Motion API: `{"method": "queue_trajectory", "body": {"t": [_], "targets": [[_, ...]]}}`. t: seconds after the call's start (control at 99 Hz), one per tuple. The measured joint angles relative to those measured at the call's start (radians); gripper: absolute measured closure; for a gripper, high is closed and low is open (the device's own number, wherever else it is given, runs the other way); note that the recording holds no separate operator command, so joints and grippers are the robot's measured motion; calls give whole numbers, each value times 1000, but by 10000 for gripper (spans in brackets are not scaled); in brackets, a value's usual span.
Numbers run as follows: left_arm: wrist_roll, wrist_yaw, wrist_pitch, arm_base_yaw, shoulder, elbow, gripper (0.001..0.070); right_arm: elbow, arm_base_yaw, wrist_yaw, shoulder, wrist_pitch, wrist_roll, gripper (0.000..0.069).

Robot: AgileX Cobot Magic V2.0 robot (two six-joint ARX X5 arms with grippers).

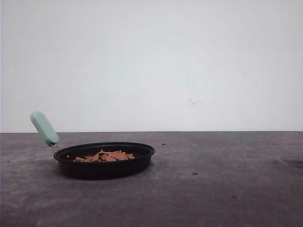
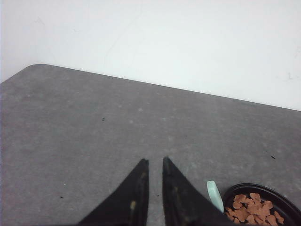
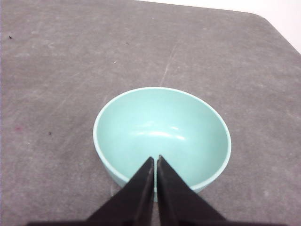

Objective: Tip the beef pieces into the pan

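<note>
One pan (image 1: 104, 161), one heap of beef pieces (image 1: 105, 156), one teal bowl (image 3: 162, 136), two grippers: left gripper (image 2: 155, 162), right gripper (image 3: 156, 159)

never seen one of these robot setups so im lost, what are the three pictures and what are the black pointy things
A two-armed robot works at a grey table. The front view looks forward over it: a shallow round black pan with a mint-green handle holds small reddish-brown beef pieces. The other two pictures come from cameras on the wrists. The black points are each arm's end effector. The left end effector is above bare table beside the pan, fingers nearly together, holding nothing. The right end effector looks closed at the rim of an empty teal-green bowl; whether it grips it I cannot tell.
</note>
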Motion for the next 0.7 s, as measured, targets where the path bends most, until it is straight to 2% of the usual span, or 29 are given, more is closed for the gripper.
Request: {"method": "queue_trajectory", "body": {"t": [0.182, 0.283, 0.364, 0.505, 0.586, 0.697], "targets": [[69, -4, 21, 0, -22, -16, 680, 0, 0, 0, 0, 0, 0, 687], [122, -46, 106, 0, -88, -123, 681, 0, 0, 0, 0, 0, 0, 687], [141, -50, 205, 2, -138, -249, 680, 0, 0, 0, 0, 0, 0, 687], [140, 13, 379, 29, -171, -444, 681, 0, 0, 0, 0, 0, 0, 687], [138, 60, 358, 44, -172, -513, 681, 0, 0, 0, 0, 0, 0, 687], [134, 89, 279, 58, -172, -562, 681, 0, 0, 1, 0, 0, 0, 687]]}}
